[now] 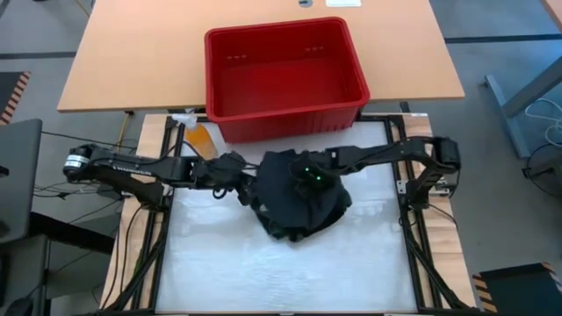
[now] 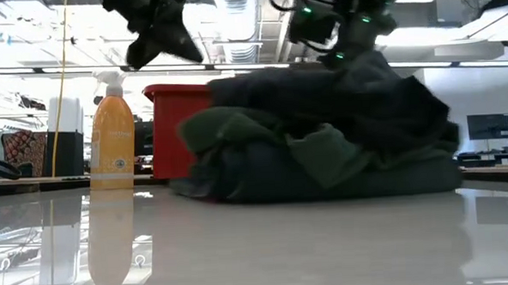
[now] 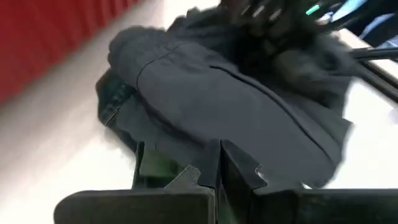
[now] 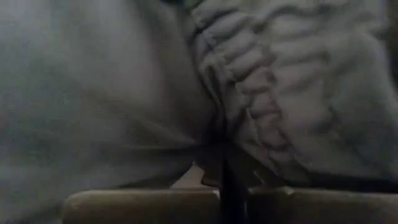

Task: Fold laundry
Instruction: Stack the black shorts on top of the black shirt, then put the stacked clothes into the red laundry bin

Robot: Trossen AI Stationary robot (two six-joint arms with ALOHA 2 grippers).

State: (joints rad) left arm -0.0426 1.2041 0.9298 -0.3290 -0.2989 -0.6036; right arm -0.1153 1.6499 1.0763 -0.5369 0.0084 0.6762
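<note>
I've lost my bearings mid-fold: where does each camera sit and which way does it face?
High: overhead, straight down; both arms over the laundry, bin behind.
Low: table height, level across; laundry, bottle, arms from above.
Left wrist: past left gripper, shut, onto laundry.
Right wrist: right gripper, shut, pressed into cloth.
High and low share the bin, bottle and laundry.

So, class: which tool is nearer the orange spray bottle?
Left. The left tool sits just beside the spray bottle; the right tool is farther away, over the laundry pile.

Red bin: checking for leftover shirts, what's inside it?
The red bin shows only its bare floor. The laundry lies heaped outside on the table; the wall nearest it hides nothing obvious.
</note>
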